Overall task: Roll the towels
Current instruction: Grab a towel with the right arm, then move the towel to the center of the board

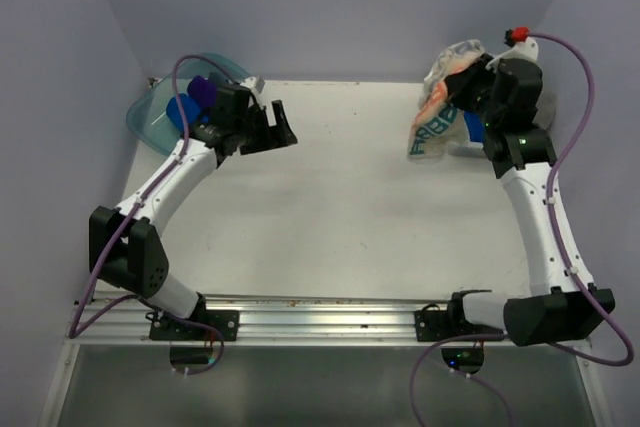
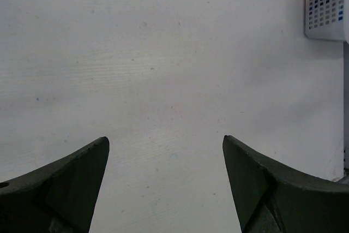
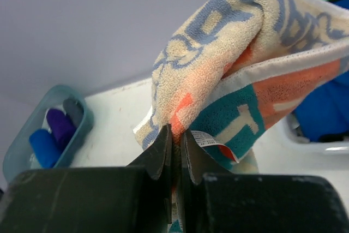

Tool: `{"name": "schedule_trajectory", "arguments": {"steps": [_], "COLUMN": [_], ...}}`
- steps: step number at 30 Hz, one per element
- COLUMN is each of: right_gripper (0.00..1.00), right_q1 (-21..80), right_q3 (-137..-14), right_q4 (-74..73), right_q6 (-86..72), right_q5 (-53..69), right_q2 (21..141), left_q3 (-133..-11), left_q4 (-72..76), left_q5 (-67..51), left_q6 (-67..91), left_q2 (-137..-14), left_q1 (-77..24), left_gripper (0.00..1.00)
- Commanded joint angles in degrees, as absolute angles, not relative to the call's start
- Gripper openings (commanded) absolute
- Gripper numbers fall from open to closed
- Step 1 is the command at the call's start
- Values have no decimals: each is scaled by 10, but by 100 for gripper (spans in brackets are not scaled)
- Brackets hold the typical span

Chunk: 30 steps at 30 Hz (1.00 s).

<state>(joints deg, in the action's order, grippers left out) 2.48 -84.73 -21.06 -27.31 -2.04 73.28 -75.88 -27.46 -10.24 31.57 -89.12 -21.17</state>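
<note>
Arms flank the white counter in the top view. The right claw, raised at the far right corner, is clenched on a cream towel that hangs from it above the counter. The towel's bold lettering is crumpled but partly readable from here. The left claw hovers at the far left, released, jaws spread. It is beside a teal tub holding a blue roll and a purple roll.

The left wrist view shows only that claw's two dark fingers wide apart over bare counter. A corner of a white basket sits at the far right, blue showing through its holes.

The right wrist view adds detail. The fingers pinch the cream towel's edge. The cloth has orange and teal patches, grey-blue block letters and a clear white "T". A small sewn label is unreadable. Behind lie the tub, with a third, grey roll, and the basket, with a blue towel in it.
</note>
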Motion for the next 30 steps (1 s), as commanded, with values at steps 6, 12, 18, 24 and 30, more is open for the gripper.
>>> {"name": "schedule_trajectory", "arguments": {"steps": [6, 12, 18, 24, 30], "right_gripper": [4, 40, 55, 68, 75], "right_q1": [179, 230, 169, 188, 214], "right_q3": [-688, -721, -592, -495, -419], "right_q4": [-150, -242, -203, -222, -181], "right_q6": [-323, -294, -292, -289, -316], "right_q5": [35, 14, -2, 47, 98], "right_q2": [746, 839, 747, 737, 750], "left_q3": [-785, -786, -704, -669, -679], "left_q4": [-284, -292, -241, -182, -137], "left_q5": [-101, -126, -184, -210, -294], "left_q6": [279, 265, 279, 303, 320], "left_q2": [-856, -887, -920, -968, -1035], "left_q1": [-152, -167, -269, -321, -328], "left_gripper": [90, 90, 88, 88, 83]}}
